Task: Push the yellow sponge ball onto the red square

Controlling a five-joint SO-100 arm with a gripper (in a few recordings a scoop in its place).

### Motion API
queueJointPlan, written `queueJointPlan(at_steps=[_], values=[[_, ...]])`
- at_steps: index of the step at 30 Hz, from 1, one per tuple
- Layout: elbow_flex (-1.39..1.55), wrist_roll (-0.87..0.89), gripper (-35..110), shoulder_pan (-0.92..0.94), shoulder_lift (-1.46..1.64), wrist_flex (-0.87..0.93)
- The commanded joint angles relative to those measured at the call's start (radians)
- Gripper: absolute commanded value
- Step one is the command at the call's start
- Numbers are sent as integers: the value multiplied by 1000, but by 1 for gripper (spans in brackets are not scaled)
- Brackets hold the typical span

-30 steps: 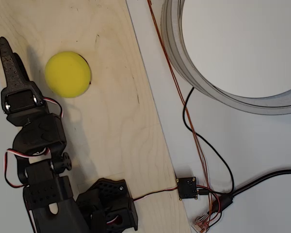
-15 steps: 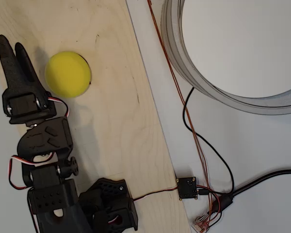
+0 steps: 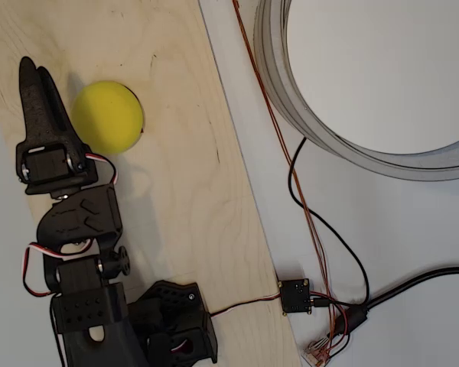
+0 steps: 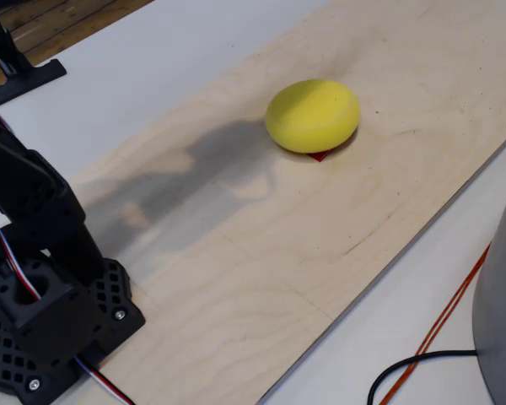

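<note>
One wooden surface carries one black arm, its jaws slightly open and empty just left of one matte yellow sponge ball, which covers one red square, only an edge showing

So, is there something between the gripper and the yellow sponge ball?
Nothing. In the overhead view the gripper stands just left of the yellow sponge ball, with a narrow strip of bare wooden board between them.
</note>
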Motion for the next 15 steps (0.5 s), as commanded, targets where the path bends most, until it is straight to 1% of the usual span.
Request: queueJointPlan(at_steps=[1,6,8,9,10,12,15], values=[[54,-74,46,-11,91,-106],[54,-103,45,-6,101,-107],[52,-95,40,-5,103,-107],[48,-67,32,-2,106,-109],[34,-35,19,3,103,-110],[-21,-3,0,14,69,-109],[-26,-2,0,28,49,-98]])
